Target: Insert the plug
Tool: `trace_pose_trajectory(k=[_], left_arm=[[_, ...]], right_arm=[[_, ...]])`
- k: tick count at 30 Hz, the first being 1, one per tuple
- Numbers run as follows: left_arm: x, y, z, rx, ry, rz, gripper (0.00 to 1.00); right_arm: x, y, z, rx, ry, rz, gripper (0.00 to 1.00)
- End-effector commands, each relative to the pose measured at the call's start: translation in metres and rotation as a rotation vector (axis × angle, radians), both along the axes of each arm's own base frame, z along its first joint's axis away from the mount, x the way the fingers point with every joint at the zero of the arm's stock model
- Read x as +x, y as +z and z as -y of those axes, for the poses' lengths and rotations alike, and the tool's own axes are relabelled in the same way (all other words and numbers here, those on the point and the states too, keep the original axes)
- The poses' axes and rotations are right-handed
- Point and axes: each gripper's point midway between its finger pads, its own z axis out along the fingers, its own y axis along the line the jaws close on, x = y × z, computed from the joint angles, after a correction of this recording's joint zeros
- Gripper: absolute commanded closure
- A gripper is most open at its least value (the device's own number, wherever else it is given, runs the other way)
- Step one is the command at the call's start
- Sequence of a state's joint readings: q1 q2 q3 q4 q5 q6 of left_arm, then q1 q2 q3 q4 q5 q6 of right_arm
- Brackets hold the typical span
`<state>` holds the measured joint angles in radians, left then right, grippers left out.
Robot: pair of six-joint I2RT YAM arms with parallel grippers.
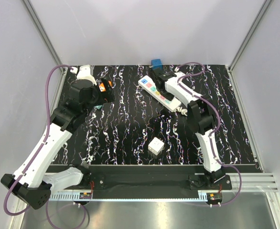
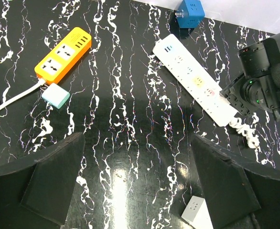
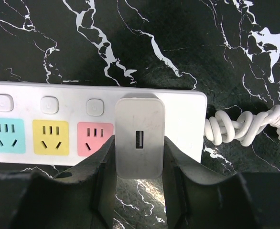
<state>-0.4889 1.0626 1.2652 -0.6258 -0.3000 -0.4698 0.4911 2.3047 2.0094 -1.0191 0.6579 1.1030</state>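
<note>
A white plug (image 3: 140, 138) with a USB port on its back is pinched between the fingers of my right gripper (image 3: 139, 144). It sits over the cord end of the white power strip (image 3: 183, 112), just right of the pink socket (image 3: 95, 139). Whether its prongs are in a socket is hidden. In the top view the right gripper (image 1: 160, 76) hovers over that strip (image 1: 160, 94) at the back of the table. My left gripper (image 2: 137, 176) hangs open above bare table, nothing between its fingers, far left of the strip (image 2: 192, 78).
An orange power strip (image 2: 63, 52) with a white cord lies at the back left, a pale teal adapter (image 2: 55, 96) beside it. A blue cube socket (image 1: 156, 63) stands behind the white strip. A white cube adapter (image 1: 155, 146) rests near the table's front middle.
</note>
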Motion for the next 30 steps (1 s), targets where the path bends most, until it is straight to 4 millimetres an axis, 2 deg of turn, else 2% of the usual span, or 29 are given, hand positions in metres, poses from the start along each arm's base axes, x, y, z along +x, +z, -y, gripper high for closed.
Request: trace_pose_trajectory(k=[1, 5, 12, 15, 18, 21, 22, 24, 25, 26, 30], left_arm=[[0.007, 0.012, -0.004, -0.017, 0.03, 0.058, 0.01], [0.008, 0.011, -0.003, -0.016, 0.03, 0.055, 0.01], [0.008, 0.01, -0.002, -0.011, 0.022, 0.052, 0.01], [0.008, 0.01, -0.001, -0.012, 0.018, 0.056, 0.01], [0.009, 0.01, 0.001, -0.013, 0.005, 0.056, 0.01], [0.009, 0.006, 0.007, -0.009, -0.029, 0.044, 0.01], [0.01, 0.006, 0.009, -0.008, -0.039, 0.043, 0.01], [0.009, 0.005, 0.013, -0.013, -0.062, 0.04, 0.01], [0.009, 0.004, 0.014, -0.009, -0.069, 0.036, 0.01], [0.009, 0.005, 0.016, -0.011, -0.082, 0.039, 0.01], [0.01, 0.0, 0.024, -0.001, -0.127, 0.027, 0.01]], right_arm=[[-0.068, -0.099, 0.031, -0.133, -0.013, -0.355, 1.0], [-0.072, -0.104, 0.035, -0.142, -0.015, -0.359, 1.0], [-0.074, -0.103, 0.048, -0.111, -0.032, -0.349, 1.0], [-0.075, -0.097, 0.056, -0.115, -0.039, -0.342, 1.0], [-0.073, -0.085, 0.064, -0.107, -0.056, -0.317, 1.0], [-0.066, -0.069, 0.064, -0.088, -0.045, -0.286, 0.99], [-0.06, -0.058, 0.061, -0.081, -0.03, -0.264, 0.97], [-0.052, -0.044, 0.057, -0.064, -0.016, -0.233, 0.82], [-0.045, -0.031, 0.054, -0.051, 0.0, -0.205, 0.76], [-0.041, -0.023, 0.051, -0.038, 0.007, -0.19, 0.65], [-0.024, 0.013, 0.04, 0.006, 0.067, -0.122, 0.47]])
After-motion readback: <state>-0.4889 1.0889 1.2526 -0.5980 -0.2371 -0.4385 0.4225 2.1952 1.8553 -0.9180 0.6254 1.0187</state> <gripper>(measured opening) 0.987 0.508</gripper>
